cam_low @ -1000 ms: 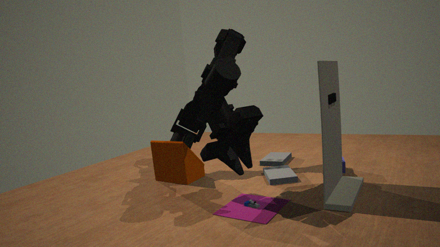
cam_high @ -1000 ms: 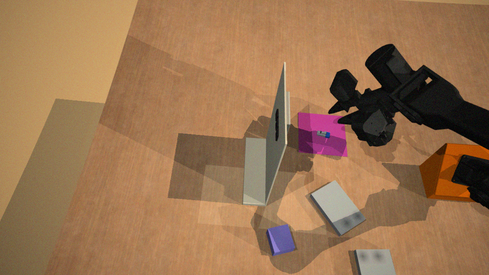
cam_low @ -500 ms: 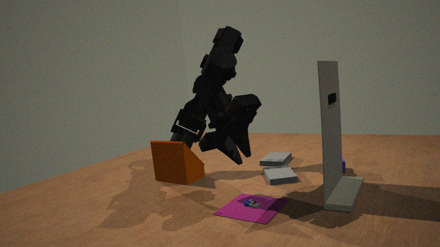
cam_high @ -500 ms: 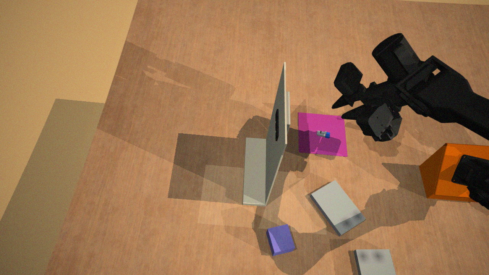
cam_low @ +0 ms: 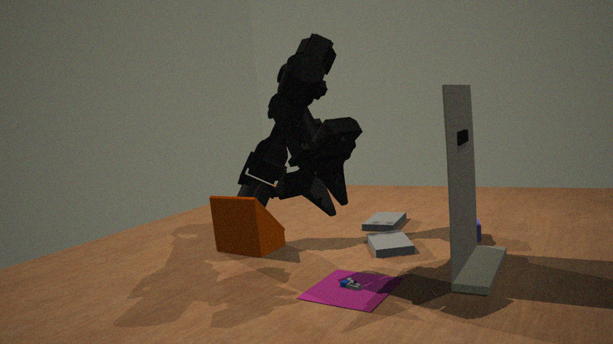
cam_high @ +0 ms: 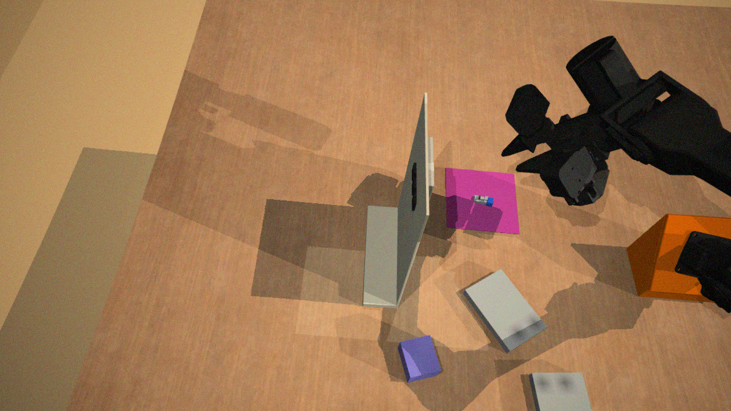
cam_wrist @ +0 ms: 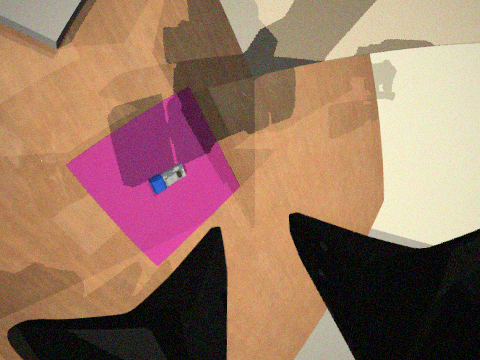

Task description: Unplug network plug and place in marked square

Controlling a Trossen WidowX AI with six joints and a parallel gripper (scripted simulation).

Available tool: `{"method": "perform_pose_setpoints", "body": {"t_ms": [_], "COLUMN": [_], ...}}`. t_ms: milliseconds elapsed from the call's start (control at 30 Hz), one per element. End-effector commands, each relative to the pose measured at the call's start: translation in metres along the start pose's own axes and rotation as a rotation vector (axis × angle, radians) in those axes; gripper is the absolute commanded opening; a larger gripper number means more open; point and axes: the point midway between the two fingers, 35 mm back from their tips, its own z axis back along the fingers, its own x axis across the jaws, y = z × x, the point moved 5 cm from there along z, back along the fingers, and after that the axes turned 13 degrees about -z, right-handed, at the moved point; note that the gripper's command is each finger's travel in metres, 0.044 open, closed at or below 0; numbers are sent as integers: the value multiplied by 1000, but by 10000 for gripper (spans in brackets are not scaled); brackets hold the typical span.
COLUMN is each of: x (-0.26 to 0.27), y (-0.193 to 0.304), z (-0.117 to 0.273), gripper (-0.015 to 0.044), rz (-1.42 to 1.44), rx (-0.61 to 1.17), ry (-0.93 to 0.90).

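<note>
The network plug (cam_high: 482, 200) (cam_low: 351, 284) (cam_wrist: 168, 178), grey with a blue end, lies inside the magenta marked square (cam_high: 460, 178) (cam_low: 369, 303) (cam_wrist: 150, 240). My gripper (cam_high: 510, 161) (cam_low: 340, 209) (cam_wrist: 255, 228) is open, with nothing between its fingers. It hangs well above the table, beside the square and apart from the plug. The upright grey panel (cam_high: 416, 153) (cam_low: 460, 176) stands beside the square. A black part (cam_high: 414, 186) (cam_low: 462, 136) shows on the panel's back; the socket's front opening is hidden in the top and exterior views.
An orange block (cam_high: 659, 255) (cam_low: 237, 227) stands by the arm's base. Two flat grey blocks (cam_high: 503, 306) (cam_low: 390, 244) (cam_high: 559, 391) (cam_low: 384, 220) and a purple block (cam_high: 421, 357) (cam_low: 478, 230) lie to one side of the square and panel.
</note>
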Motion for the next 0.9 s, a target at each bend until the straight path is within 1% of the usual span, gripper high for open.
{"method": "perform_pose_setpoints", "body": {"t_ms": [0, 867], "x": [-6, -52], "y": [-1, -11], "z": [6, 74], "gripper": [156, 156], "rz": [1, 0], "rx": [1, 2], "ry": [0, 3]}}
